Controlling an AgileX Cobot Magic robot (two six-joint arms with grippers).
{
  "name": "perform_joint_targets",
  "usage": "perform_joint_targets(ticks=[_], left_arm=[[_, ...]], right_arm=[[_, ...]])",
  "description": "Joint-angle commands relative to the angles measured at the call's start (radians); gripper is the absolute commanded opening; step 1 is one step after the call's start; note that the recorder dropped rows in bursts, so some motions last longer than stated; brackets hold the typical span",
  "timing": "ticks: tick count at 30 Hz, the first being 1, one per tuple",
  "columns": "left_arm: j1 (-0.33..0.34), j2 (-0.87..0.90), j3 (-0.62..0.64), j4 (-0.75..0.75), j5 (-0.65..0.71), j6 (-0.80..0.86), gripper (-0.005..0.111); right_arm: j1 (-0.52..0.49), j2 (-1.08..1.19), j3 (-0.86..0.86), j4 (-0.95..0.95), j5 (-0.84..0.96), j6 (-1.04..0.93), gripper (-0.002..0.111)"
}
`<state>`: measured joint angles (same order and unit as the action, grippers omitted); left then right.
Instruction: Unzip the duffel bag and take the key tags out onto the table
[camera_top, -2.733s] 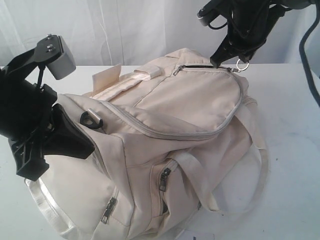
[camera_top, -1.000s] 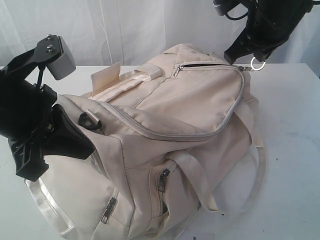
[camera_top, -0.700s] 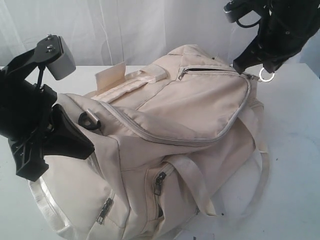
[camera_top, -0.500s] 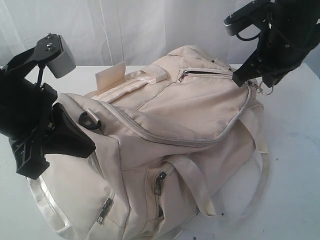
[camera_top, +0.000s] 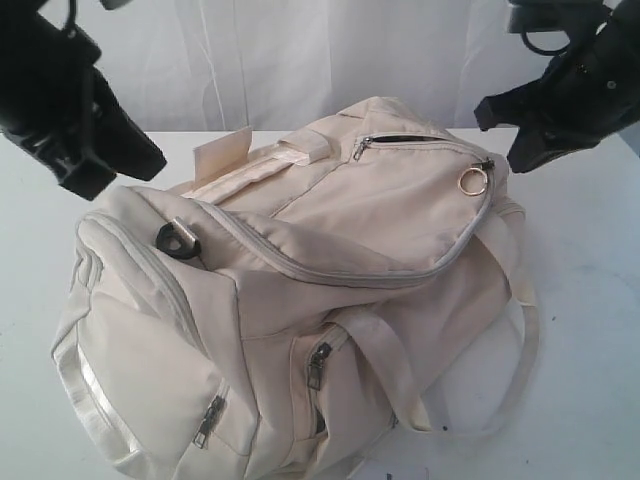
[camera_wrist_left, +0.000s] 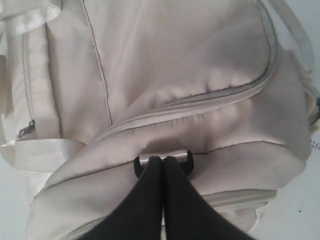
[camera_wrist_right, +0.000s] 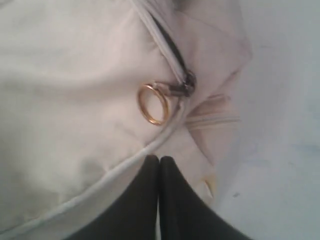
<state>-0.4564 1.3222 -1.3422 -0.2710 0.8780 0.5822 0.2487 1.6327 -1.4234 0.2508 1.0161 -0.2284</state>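
The cream duffel bag (camera_top: 380, 210) lies across the white table (camera_top: 590, 300). Its curved grey zip runs round the top flap, with a short dark gap along the far edge. A gold ring pull (camera_top: 472, 181) hangs loose at the zip's right end. In the right wrist view this ring pull (camera_wrist_right: 153, 104) lies just ahead of my right gripper (camera_wrist_right: 159, 159), which is shut and empty. From outside, the right gripper (camera_top: 484, 112) hovers above the bag's right end. My left gripper (camera_top: 155, 160) is shut and raised over the left end, in line with the black D-ring (camera_wrist_left: 186, 161). The key tags are hidden.
Two small side-pocket zips (camera_top: 318, 365) face the front, and a webbing strap (camera_top: 525, 340) loops onto the table at the right. A cream label tab (camera_top: 222, 150) sticks up at the back. A white curtain hangs behind the table.
My right gripper has drawn the ring pull to the right, let it go and moved away; the ring now rests on the bag. My left gripper has lifted off the bag's left end.
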Motion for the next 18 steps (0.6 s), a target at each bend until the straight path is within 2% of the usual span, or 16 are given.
perform_joint_targets(ticks=[1, 3, 6, 8, 18], left_arm=[[-0.001, 0.089, -0.025, -0.006, 0.04, -0.005, 0.0], [-0.001, 0.1, -0.025, -0.006, 0.049, -0.005, 0.0], [-0.001, 0.104, -0.021, -0.015, 0.058, -0.003, 0.0], [-0.004, 0.102, -0.014, -0.028, 0.058, 0.009, 0.0], [-0.004, 0.102, -0.014, -0.152, 0.082, 0.126, 0.0]], right_arm=[[-0.02, 0.005, 0.039, 0.169, -0.087, -0.117, 0.011], [-0.006, 0.016, 0.049, 0.184, -0.115, -0.139, 0.026], [0.01, 0.046, 0.052, 0.184, -0.133, -0.139, 0.055], [0.012, 0.068, 0.052, 0.176, -0.153, -0.135, 0.064], [0.012, 0.153, 0.052, 0.134, -0.246, -0.074, 0.064]])
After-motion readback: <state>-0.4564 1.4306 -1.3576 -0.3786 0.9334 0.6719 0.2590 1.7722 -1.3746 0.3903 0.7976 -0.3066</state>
